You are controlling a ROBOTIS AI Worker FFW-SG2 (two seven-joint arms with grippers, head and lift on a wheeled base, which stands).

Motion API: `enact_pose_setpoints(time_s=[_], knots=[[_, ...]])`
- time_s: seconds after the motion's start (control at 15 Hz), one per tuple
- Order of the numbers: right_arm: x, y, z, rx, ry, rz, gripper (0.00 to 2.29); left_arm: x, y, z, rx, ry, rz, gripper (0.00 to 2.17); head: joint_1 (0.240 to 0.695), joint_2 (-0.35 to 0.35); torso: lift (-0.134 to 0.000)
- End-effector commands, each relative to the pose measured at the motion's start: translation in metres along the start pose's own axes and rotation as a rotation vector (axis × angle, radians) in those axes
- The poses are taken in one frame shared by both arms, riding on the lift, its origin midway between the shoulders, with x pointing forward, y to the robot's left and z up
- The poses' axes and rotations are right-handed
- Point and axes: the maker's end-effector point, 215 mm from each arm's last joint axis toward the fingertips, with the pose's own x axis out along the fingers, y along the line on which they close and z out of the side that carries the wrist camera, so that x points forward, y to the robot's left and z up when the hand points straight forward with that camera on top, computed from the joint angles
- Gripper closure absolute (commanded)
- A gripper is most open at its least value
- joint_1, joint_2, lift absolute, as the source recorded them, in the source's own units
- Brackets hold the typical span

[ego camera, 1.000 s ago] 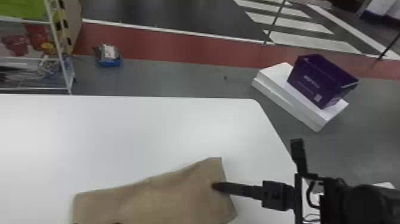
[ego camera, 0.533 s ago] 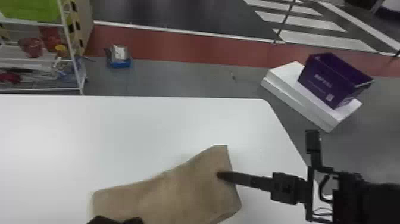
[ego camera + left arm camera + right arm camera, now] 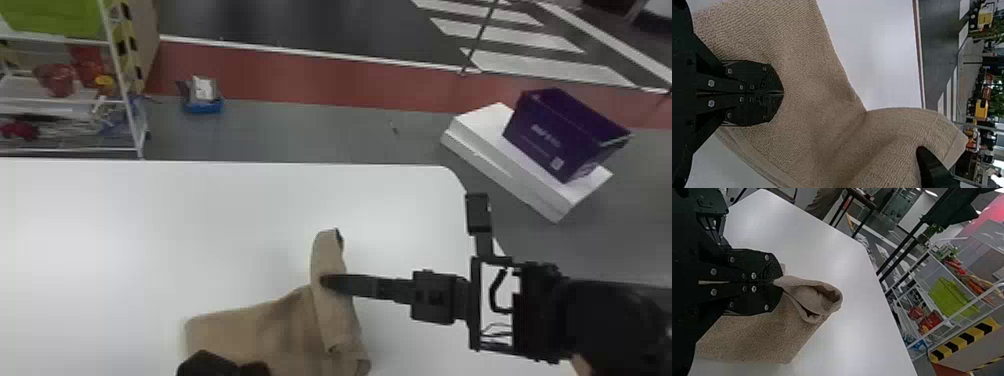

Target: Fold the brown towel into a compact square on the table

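Lower centre, the right gripper [image 3: 324,281] pinches the brown towel [image 3: 235,332]. Bottom edge, the left gripper [image 3: 217,365] looks closed; can't tell if it's holding cloth.

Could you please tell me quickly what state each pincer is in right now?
Left pincer: closed, over the brown towel; whether it grips any cloth can't be told.
Right pincer: closed, holding a fold of the towel.

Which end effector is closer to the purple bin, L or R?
Right. The right end effector is at the brown towel's folded-over part, nearer the purple bin; the left end effector is at the towel's nearer-left portion, farther off.
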Motion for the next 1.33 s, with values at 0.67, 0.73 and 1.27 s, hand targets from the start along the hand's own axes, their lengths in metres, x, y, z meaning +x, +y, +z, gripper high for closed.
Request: enact_pose_setpoints(time_s=[0.67,0.73,1.27], knots=[[0.000,0.006,0.015,-0.016,-0.023,0.013,1.24,-0.035,0.054,0.027,-0.038,-0.036,0.071,1.63,0.695,-0.144,-0.124],[0.000,0.007,0.014,-0.016,-0.022,0.018,1.24,-0.033,0.055,0.021,-0.040,-0.023,0.073,1.63,0.695,-0.136,-0.124],[0.000,0.036,0.021,-0.065,-0.036,0.071,1.24,-0.021,0.062,-0.016,-0.048,0.048,0.089,1.67,0.695,-0.092,-0.124]])
